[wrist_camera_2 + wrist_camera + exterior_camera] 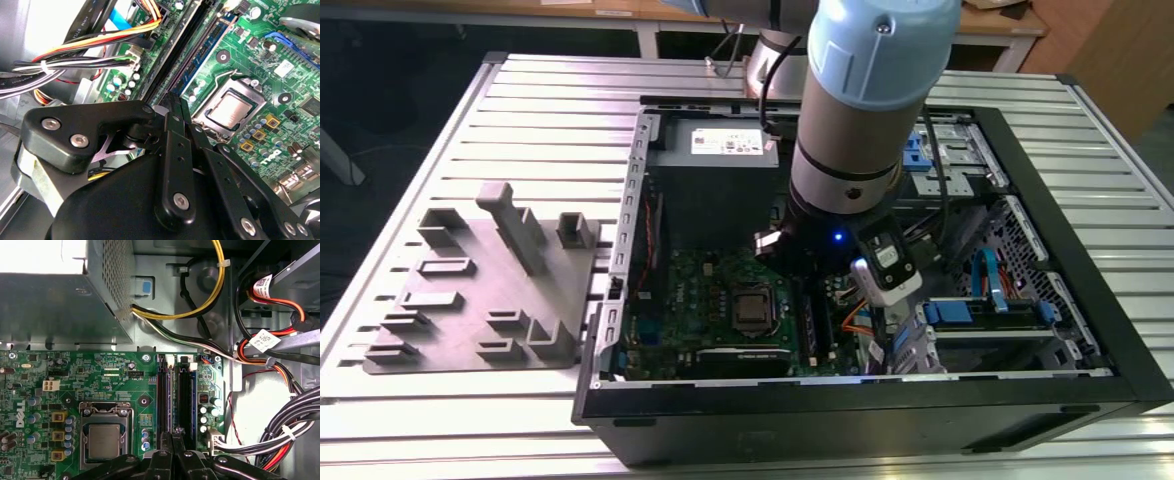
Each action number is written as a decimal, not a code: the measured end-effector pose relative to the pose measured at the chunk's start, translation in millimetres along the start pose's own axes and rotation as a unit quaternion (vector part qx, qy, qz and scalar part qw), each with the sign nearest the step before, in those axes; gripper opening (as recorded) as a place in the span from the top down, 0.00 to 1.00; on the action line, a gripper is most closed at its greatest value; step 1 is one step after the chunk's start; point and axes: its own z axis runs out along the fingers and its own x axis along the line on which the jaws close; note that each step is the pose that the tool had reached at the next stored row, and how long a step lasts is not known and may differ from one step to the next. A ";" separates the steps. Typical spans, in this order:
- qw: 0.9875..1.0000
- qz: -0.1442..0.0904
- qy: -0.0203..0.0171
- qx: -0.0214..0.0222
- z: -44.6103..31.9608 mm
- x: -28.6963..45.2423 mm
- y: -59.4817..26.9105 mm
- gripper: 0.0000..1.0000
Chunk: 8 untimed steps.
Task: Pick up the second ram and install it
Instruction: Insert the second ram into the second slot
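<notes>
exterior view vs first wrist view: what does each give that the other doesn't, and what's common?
Exterior view adds the grey holder block on the slatted table beside the computer case, and the arm going down into that case. First wrist view adds the gripper close above the black memory slots, plus the yellow cable. Both: green motherboard, CPU socket, power supply.

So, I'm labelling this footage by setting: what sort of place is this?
Probably a robotics lab bench: a robot arm reaches into an open computer case lying on a slatted metal table, with a grey holder block beside it.
</notes>
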 end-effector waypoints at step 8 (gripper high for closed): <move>1.000 0.000 0.000 0.000 0.7 0.0 0.0 0.92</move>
